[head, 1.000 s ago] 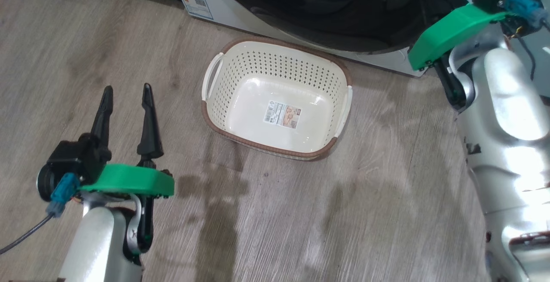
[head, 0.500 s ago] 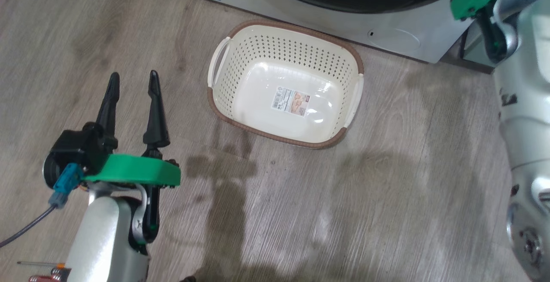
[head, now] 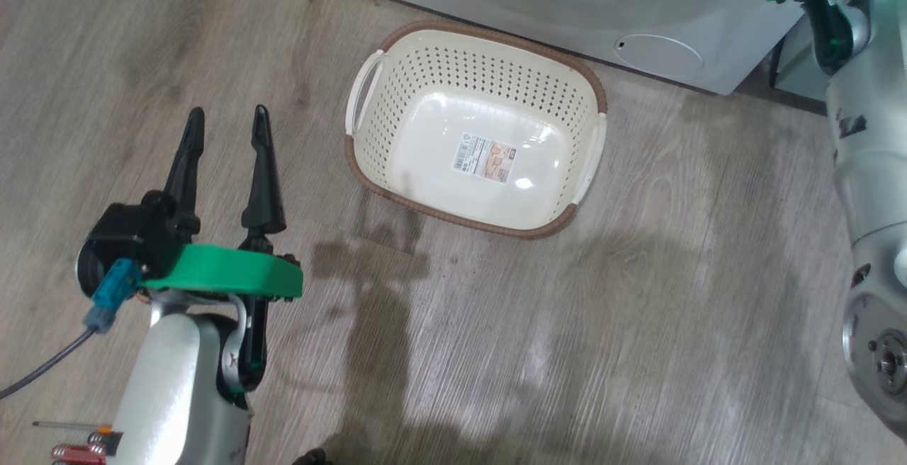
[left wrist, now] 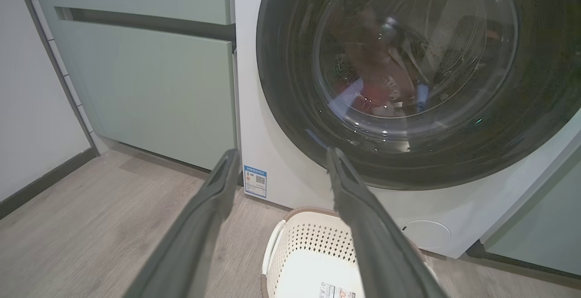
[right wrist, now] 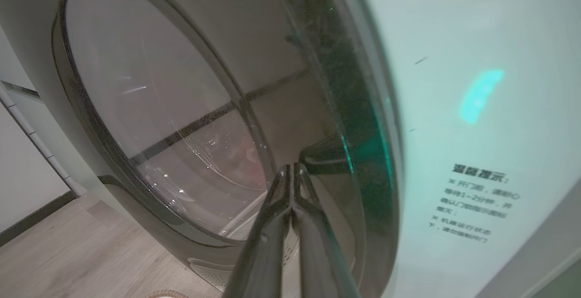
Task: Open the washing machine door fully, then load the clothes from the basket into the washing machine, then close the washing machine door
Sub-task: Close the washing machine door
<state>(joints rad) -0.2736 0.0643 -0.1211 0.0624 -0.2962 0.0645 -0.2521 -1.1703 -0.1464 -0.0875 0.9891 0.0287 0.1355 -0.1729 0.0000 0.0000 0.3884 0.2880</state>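
Left tool (head: 227, 112) hung spread wide beside the basket (head: 489, 31) on the floor (head: 567, 351); my right tool (right wrist: 291, 169) was pinched shut near the closed washing machine door (right wrist: 150, 107).

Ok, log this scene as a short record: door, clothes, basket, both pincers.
door: the washing machine door looks shut, flush with the washing machine
load: the clothes show red through the glass, inside the drum
container: the basket is empty and upright on the floor before the machine, label sticker showing
left arm: left pincer open, holding nothing, above the floor left of the basket
right arm: right pincer shut, tips at the door's black rim; contact unclear
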